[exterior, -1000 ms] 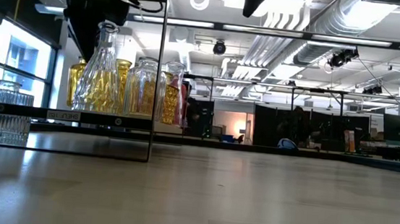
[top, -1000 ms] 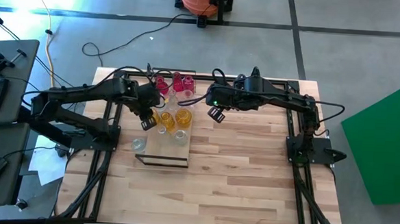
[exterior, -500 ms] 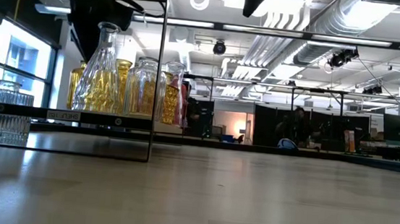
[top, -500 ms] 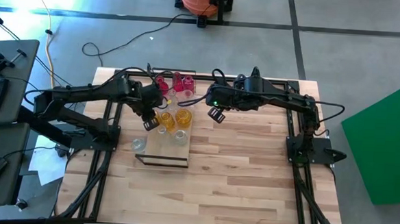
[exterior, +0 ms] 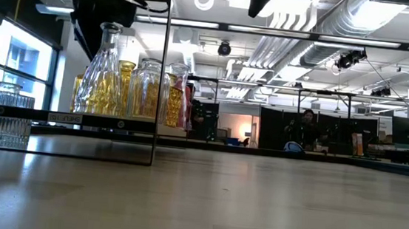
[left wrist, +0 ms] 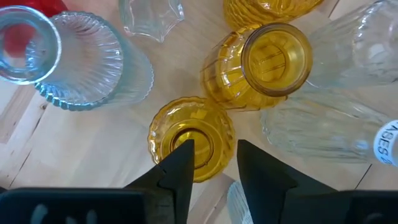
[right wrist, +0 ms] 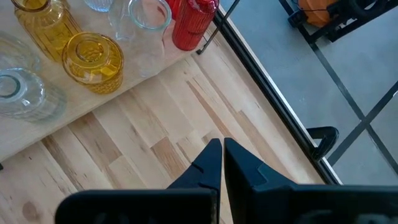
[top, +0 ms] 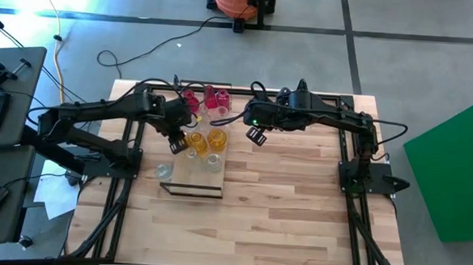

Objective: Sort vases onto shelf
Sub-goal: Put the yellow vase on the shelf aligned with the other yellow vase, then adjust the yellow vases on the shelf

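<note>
worktop (top: 282,192): slatted wood, and i see the shelf (top: 187,172) on its left part.
vases (top: 206,139): amber, clear and red ones clustered on the shelf's far end.
left tool (left wrist: 211,163): fingers parted, straddling an amber vase's (left wrist: 191,138) rim.
right tool (right wrist: 217,163): clenched, empty, just right of the shelf.

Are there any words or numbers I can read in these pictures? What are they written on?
"ASES": end of a word on a round white label, cut off by the picture's edge, seen through a clear vase.
White label on the shelf's dark front strip: too small to read.
No other text shows.
</note>
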Controlling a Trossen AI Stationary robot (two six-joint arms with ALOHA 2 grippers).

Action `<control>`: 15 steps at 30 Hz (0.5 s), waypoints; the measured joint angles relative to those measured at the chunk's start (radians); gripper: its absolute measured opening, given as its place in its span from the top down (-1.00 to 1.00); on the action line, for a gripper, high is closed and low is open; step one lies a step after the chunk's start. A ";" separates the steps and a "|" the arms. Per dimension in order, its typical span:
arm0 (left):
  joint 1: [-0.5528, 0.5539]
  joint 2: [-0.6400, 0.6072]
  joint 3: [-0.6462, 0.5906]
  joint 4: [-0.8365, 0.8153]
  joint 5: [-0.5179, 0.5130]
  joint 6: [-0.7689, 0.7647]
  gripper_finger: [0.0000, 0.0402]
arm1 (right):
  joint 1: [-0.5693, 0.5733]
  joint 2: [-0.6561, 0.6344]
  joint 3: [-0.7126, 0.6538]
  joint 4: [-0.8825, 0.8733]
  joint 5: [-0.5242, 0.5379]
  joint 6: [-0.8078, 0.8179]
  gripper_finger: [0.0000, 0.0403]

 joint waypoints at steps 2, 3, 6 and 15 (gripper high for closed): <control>0.000 -0.009 0.000 -0.001 0.001 0.000 0.41 | 0.000 0.000 0.000 0.000 0.000 -0.001 1.00; 0.000 -0.014 0.000 -0.003 0.001 0.000 0.40 | 0.000 0.000 0.000 0.000 0.000 -0.001 1.00; 0.000 -0.028 0.000 -0.006 0.003 0.000 0.39 | 0.000 0.000 0.000 0.000 -0.001 -0.001 1.00; 0.000 -0.108 0.000 -0.064 -0.001 -0.006 0.38 | 0.000 0.000 0.000 0.000 -0.003 -0.001 1.00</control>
